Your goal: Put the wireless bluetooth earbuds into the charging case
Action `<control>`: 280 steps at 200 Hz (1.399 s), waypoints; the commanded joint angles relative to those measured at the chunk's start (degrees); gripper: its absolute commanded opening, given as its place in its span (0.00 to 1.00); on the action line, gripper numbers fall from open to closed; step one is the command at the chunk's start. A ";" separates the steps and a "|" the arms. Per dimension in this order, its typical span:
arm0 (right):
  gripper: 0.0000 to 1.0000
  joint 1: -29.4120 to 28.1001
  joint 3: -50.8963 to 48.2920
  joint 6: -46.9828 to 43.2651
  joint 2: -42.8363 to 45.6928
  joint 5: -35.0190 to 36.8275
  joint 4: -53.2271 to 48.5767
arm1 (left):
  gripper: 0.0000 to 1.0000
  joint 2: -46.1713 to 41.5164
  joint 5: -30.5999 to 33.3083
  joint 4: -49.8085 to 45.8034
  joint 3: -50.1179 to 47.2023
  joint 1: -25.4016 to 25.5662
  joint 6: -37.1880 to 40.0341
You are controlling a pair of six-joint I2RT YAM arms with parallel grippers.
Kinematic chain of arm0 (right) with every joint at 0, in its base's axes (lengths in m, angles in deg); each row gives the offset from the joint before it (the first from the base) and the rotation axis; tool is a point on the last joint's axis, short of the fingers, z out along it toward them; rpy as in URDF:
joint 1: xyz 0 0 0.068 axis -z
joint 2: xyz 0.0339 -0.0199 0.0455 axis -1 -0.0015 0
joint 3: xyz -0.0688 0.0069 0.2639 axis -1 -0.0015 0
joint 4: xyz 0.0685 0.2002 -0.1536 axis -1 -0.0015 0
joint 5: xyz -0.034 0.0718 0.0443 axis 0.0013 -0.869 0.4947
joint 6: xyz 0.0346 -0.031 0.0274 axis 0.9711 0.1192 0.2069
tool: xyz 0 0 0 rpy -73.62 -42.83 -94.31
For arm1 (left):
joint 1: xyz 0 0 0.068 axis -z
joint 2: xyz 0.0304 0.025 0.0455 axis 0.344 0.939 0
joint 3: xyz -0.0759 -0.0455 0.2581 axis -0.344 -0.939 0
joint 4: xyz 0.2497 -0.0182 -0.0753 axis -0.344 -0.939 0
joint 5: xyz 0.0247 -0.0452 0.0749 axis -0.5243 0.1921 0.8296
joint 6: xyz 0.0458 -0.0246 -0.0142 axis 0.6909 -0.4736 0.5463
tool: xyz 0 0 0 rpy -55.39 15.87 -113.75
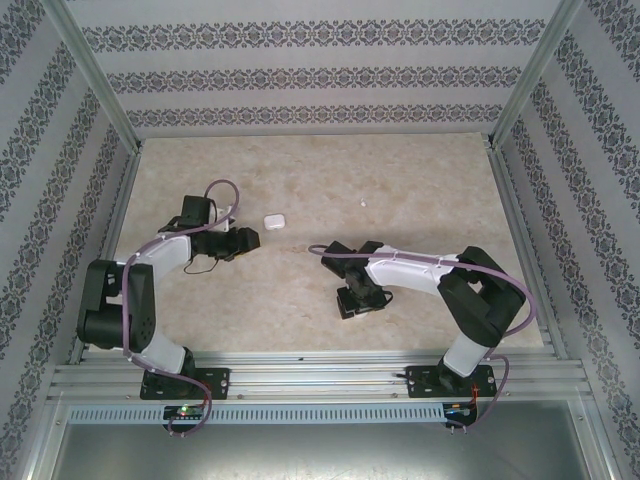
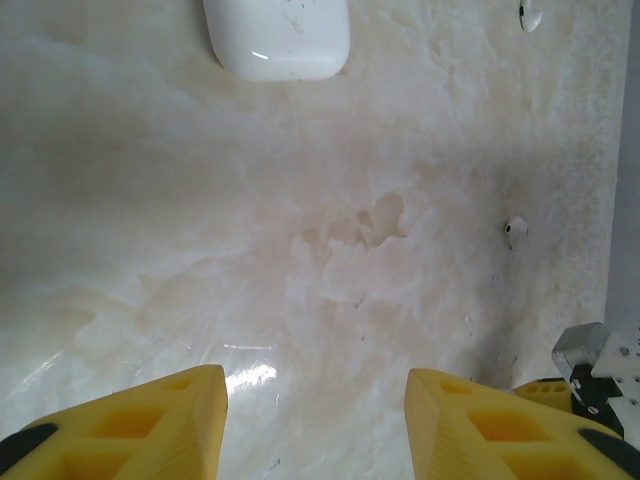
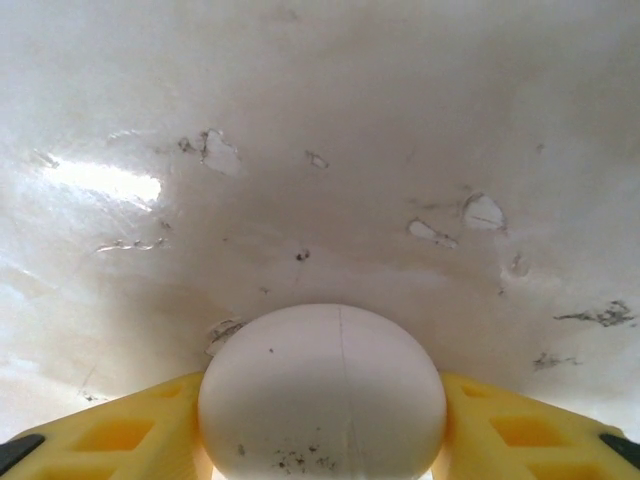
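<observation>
Between the yellow fingers (image 3: 120,430) of my right pincer (image 3: 320,405) sits a white rounded piece (image 3: 320,380) with a thin seam down its middle and dark scuffs near its lower edge. Both fingers are closing in on its sides. It is so close to my wrist camera that I cannot tell for certain whether it is one of the earbuds. Beyond it lies the pale marbled table (image 3: 330,120), chipped and scratched in spots. My left pincer (image 2: 315,385) is released, its two yellow fingers standing apart over bare table with nothing between them. Straight ahead of it, well apart from the fingertips, the white charging case (image 2: 277,38) rests flat on the table. One tiny white earbud (image 2: 514,231) lies on the table to the right of my left pincer's gap, and a second earbud (image 2: 530,14) lies farther off, to the right of the case. From above, the case sits just past my left pincer's tip, between my two arms.
</observation>
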 commanded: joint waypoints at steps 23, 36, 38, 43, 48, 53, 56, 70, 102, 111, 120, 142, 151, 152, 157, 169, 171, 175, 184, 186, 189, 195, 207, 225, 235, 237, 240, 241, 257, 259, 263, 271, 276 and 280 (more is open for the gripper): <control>0.48 -0.83 2.60 -4.65 4.68 3.86 -0.65 | 0.45 -6.18 -4.43 3.78 -3.19 0.86 0.19; 0.46 -0.88 3.76 -6.48 6.63 4.32 -0.58 | 0.45 -8.64 -4.75 4.12 -4.06 1.35 0.73; 0.46 -0.88 3.93 -6.82 6.99 4.36 -0.62 | 0.45 -9.04 -4.88 4.18 -4.16 1.40 0.76; 0.45 -0.97 4.33 -7.67 7.73 4.51 -0.50 | 0.45 -9.93 -5.23 4.34 -4.31 1.62 0.71; 0.45 -0.98 4.64 -8.50 8.53 4.63 -0.25 | 0.45 -10.89 -5.51 4.38 -4.51 1.98 0.54; 0.45 -0.97 5.16 -9.27 9.24 4.79 -0.08 | 0.45 -11.72 -5.78 4.37 -4.56 2.19 0.38; 0.44 -0.97 5.38 -9.86 9.70 4.76 0.17 | 0.45 -12.14 -5.98 4.34 -4.59 2.40 0.23; 0.42 -1.21 6.45 -12.70 11.71 4.65 1.39 | 0.45 -14.30 -6.74 3.95 -4.45 3.36 -0.91; 0.39 -2.17 8.81 -19.47 15.40 4.23 3.98 | 0.45 -18.47 -8.36 2.19 -3.37 7.03 -3.15; 0.39 -2.42 9.38 -21.21 16.23 4.17 4.67 | 0.45 -19.80 -8.26 1.84 -3.04 8.57 -3.78; 0.39 -2.62 9.90 -22.76 17.01 4.19 5.44 | 0.45 -20.70 -8.00 1.89 -2.91 10.29 -4.46; 0.39 -3.12 10.90 -25.70 18.64 3.62 7.43 | 0.45 -21.78 -7.96 2.26 -2.45 14.46 -6.60; 0.39 -3.46 11.15 -26.72 19.17 3.33 8.17 | 0.45 -22.02 -7.71 2.60 -2.24 16.03 -7.17; 0.39 -3.49 11.20 -26.79 19.23 3.32 8.25 | 0.45 -22.00 -7.68 2.61 -2.23 16.23 -7.28; 0.39 -3.69 11.33 -27.38 19.50 3.06 8.63 | 0.45 -22.13 -7.54 2.92 -2.11 17.06 -7.67; 0.39 -4.28 11.56 -28.68 19.90 2.67 9.37 | 0.45 -22.13 -7.47 4.01 -2.03 18.92 -9.01; 0.39 -4.34 11.59 -28.87 19.93 2.63 9.43 | 0.45 -22.08 -7.47 4.27 -2.05 19.19 -9.21; 0.39 -4.61 11.72 -29.27 19.94 2.61 9.44 | 0.45 -22.06 -7.46 4.76 -1.98 19.64 -9.78; 0.39 -5.12 12.10 -29.99 19.99 2.65 9.46 | 0.46 -21.90 -7.47 6.08 -2.09 20.57 -11.00; 0.39 -5.24 12.18 -30.12 19.95 2.62 9.48 | 0.46 -21.83 -7.58 6.41 -2.08 20.74 -11.20; 0.39 -5.39 12.25 -30.39 19.85 2.63 9.48 | 0.46 -21.81 -7.59 6.72 -2.08 21.01 -11.62; 0.39 -5.72 12.46 -30.77 19.76 2.72 9.34 | 0.46 -21.74 -7.64 7.54 -2.13 21.46 -12.35; 0.39 -6.37 12.88 -31.43 19.57 3.16 9.24 | 0.46 -21.56 -7.66 9.06 -2.26 22.06 -13.70; 0.39 -7.35 13.26 -32.04 19.22 3.56 9.24 | 0.46 -21.36 -7.88 11.17 -2.44 22.89 -15.46; 0.39 -7.84 13.51 -32.30 19.04 3.93 9.31 | 0.47 -21.11 -8.13 11.56 -2.34 23.26 -15.80; 0.39 -7.89 13.59 -32.26 18.99 3.95 9.28 | 0.47 -21.06 -8.16 11.63 -2.32 23.35 -15.89; 0.39 -7.99 13.69 -32.30 18.88 4.04 9.28 | 0.47 -20.96 -8.30 11.59 -2.26 23.49 -16.00; 0.39 -7.99 13.70 -32.30 18.87 4.08 9.25 | 0.47 -20.99 -8.37 11.59 -2.24 23.52 -16.01; 0.39 -8.17 14.30 -32.34 18.34 4.28 9.31 | 0.48 -20.52 -8.87 11.59 -1.99 24.16 -16.10; 0.39 -8.15 14.40 -32.32 18.29 4.28 9.31 | 0.48 -20.56 -8.87 11.46 -1.97 24.24 -16.10; 0.39 -8.17 14.45 -32.31 18.20 4.28 9.31 | 0.48 -20.37 -8.88 11.32 -2.01 24.34 -16.10; 0.39 -8.25 14.75 -32.45 17.98 4.34 9.38 | 0.48 -20.10 -9.09 11.26 -2.10 24.52 -16.21; 0.39 -8.26 14.91 -32.47 17.83 4.36 9.37 | 0.48 -19.95 -9.30 11.31 -2.19 24.68 -16.38; 0.39 -8.26 15.02 -32.55 17.80 4.36 9.46 | 0.48 -19.76 -9.46 11.37 -2.17 24.78 -16.50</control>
